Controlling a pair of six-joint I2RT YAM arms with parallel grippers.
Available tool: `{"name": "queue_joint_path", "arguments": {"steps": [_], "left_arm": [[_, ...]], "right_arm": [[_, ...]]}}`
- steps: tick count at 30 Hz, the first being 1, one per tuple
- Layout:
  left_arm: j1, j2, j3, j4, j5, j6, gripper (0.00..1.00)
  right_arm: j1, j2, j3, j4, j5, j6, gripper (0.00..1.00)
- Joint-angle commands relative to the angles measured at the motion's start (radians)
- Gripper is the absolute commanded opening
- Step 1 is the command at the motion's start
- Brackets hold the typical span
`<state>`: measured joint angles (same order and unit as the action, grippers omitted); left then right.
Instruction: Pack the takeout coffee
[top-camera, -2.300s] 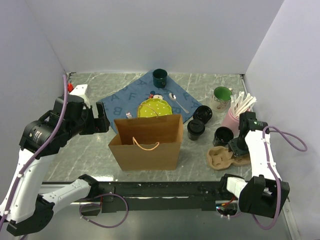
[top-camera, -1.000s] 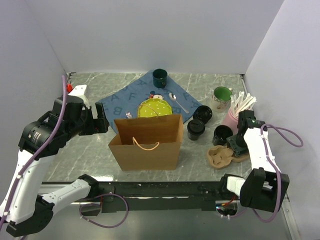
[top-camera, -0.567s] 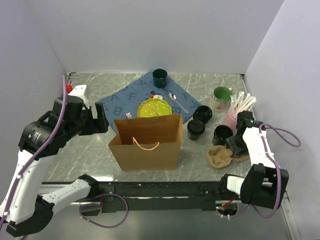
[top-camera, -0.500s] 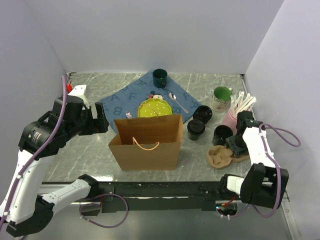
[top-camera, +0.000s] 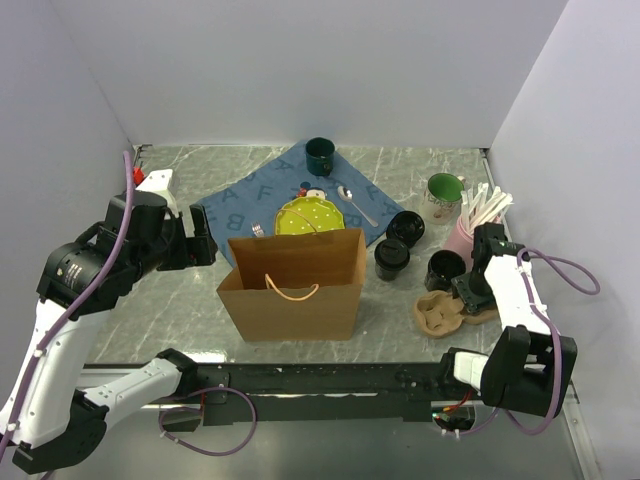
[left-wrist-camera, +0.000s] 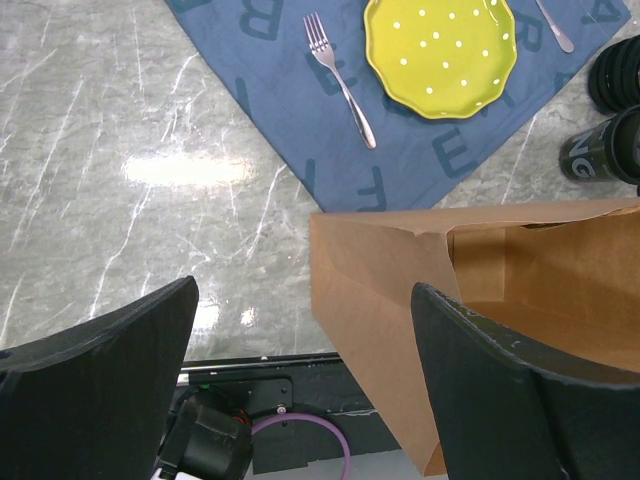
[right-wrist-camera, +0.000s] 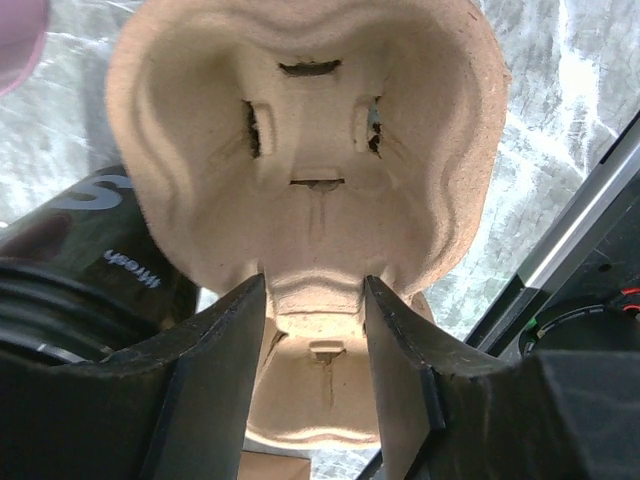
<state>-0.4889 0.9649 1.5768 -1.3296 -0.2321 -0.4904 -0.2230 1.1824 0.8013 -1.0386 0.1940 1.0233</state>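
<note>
Takeout coffee cups (top-camera: 392, 258): three, on the desk (top-camera: 180, 300) between paper bag (top-camera: 295, 290) and right gripper (right-wrist-camera: 315, 290), which clamps the pulp cup carrier (right-wrist-camera: 315, 150), its finger half hiding one cup. Left gripper (left-wrist-camera: 305, 290) spread wide over the bag's cropped edge.

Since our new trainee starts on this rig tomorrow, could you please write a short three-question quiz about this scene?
1. True or false: a black cup already sits inside the paper bag.
2. Which thing do the right gripper's fingers grip?
3. Fill in: the fork lies on the blue mat, left of the ___ plate.

Key
1. False: each black cup stands outside, right of the paper bag.
2. The pulp carrier.
3. Yellow.
</note>
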Motion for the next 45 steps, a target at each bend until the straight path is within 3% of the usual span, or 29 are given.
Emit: {"name": "queue_joint_path", "arguments": {"steps": [1, 9, 19, 25, 35, 39, 41, 45], "left_arm": [[-0.005, -0.003, 0.002, 0.006, -0.016, 0.009, 0.94], [-0.005, 0.003, 0.008, 0.007, -0.013, 0.010, 0.94], [-0.005, -0.002, 0.014, 0.023, -0.003, 0.010, 0.95], [-0.005, -0.005, 0.014, 0.023, 0.008, 0.016, 0.95], [-0.007, 0.020, 0.232, 0.116, 0.307, 0.127, 0.86], [-0.005, 0.052, 0.328, 0.145, 0.408, 0.115, 0.83], [-0.005, 0.072, 0.339, 0.167, 0.485, 0.104, 0.81], [-0.007, 0.110, 0.393, 0.176, 0.577, 0.101, 0.76]], "right_arm": [[-0.004, 0.011, -0.016, 0.028, 0.015, 0.009, 0.50], [-0.004, -0.012, 0.002, -0.018, 0.007, 0.008, 0.37], [-0.007, -0.095, 0.124, -0.222, 0.071, 0.006, 0.37], [-0.007, -0.147, 0.001, -0.170, -0.019, 0.031, 0.39], [-0.009, -0.144, 0.096, -0.208, -0.051, 0.009, 0.38], [-0.010, -0.179, 0.095, -0.210, -0.022, 0.009, 0.40], [-0.018, -0.176, 0.041, -0.201, -0.062, 0.001, 0.40], [-0.021, -0.194, 0.085, -0.180, -0.120, 0.008, 0.40]]}}
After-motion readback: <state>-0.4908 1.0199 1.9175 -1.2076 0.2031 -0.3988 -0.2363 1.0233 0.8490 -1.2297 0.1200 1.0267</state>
